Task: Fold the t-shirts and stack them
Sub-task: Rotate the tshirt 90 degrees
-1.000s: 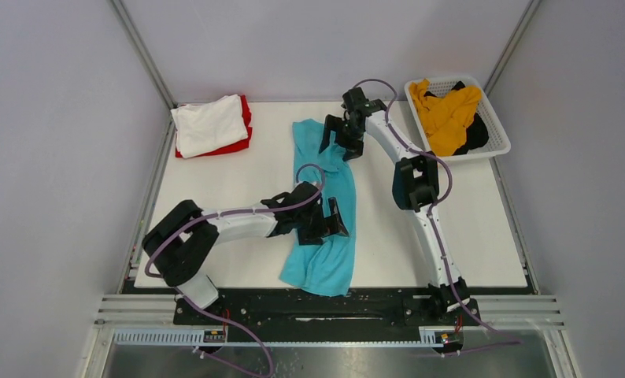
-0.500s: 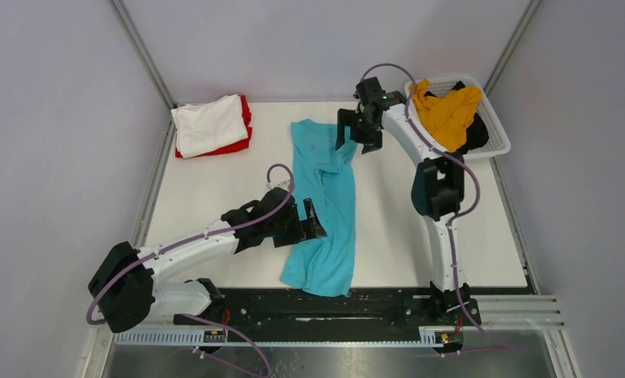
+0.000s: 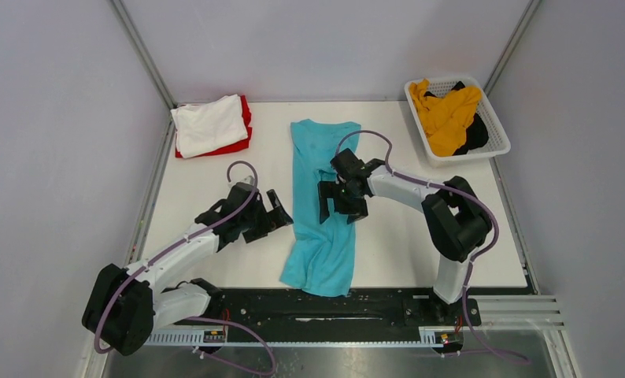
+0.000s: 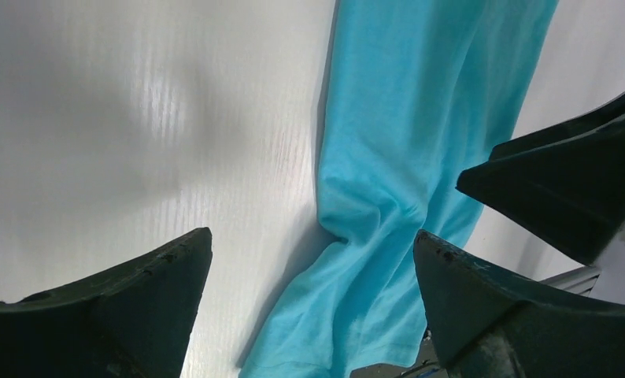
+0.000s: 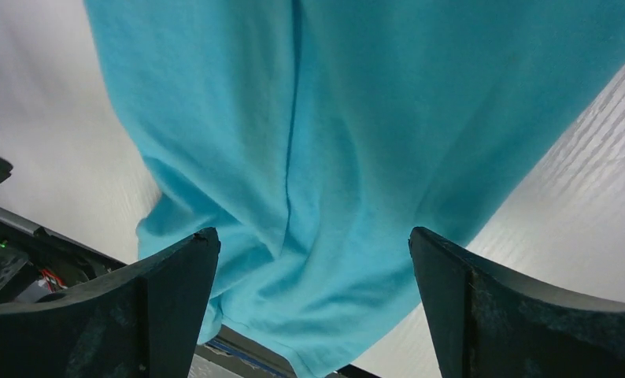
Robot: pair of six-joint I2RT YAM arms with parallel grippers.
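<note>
1. The teal t-shirt (image 3: 325,177) lies as a long narrow strip down the middle of the surface (image 3: 191,181). Its collar end is far from us, and its creased hem end comes close to the near edge.
2. Both pincers stand wide open and hold nothing. The left pincer (image 3: 282,214) hovers just beside the strip's left edge, and the right pincer (image 3: 339,213) hangs over its middle.
3. We judge the crosswise fold is next. We would take one hem corner in each pincer, lift low, and carry both evenly toward the collar so the edges meet square.
4. We have bare surface on both sides of the strip.
5. The white t-shirt (image 3: 208,122) rests on the red t-shirt (image 3: 245,132) in the far left corner, well apart.
6. The basket (image 3: 497,118) at the far right holds the mustard t-shirt (image 3: 447,118) and the black t-shirt (image 3: 476,140).
7. The hem could slip over the near edge if we drag it.
</note>
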